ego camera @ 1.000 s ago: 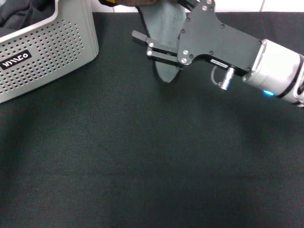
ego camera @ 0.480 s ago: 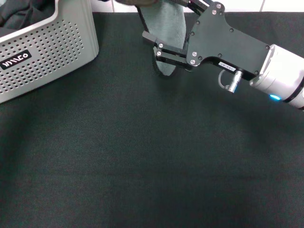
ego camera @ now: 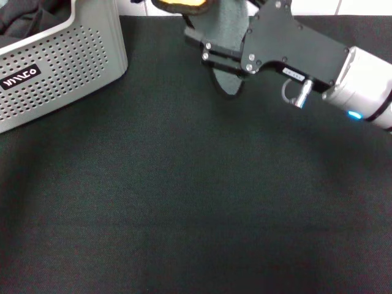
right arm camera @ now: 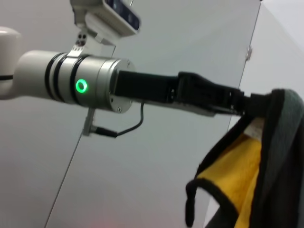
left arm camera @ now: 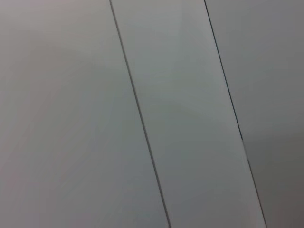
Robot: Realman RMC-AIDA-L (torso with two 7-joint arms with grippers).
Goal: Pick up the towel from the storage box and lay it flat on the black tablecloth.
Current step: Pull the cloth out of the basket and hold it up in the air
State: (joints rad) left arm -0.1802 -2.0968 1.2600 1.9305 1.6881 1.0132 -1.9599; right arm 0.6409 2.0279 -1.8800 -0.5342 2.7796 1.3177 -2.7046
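Yellow towel [ego camera: 184, 5] hangs, clenched in my left gripper [right arm camera: 244, 102] above the tablecloth's [ego camera: 184, 202] far edge; spreading comes next.

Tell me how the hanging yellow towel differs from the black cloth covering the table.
The towel hangs crumpled from the left gripper; the black tablecloth lies flat. The towel is yellow with a grey back; the tablecloth is plain black and far wider. The right gripper is at the towel's hanging end. Both are fabric.
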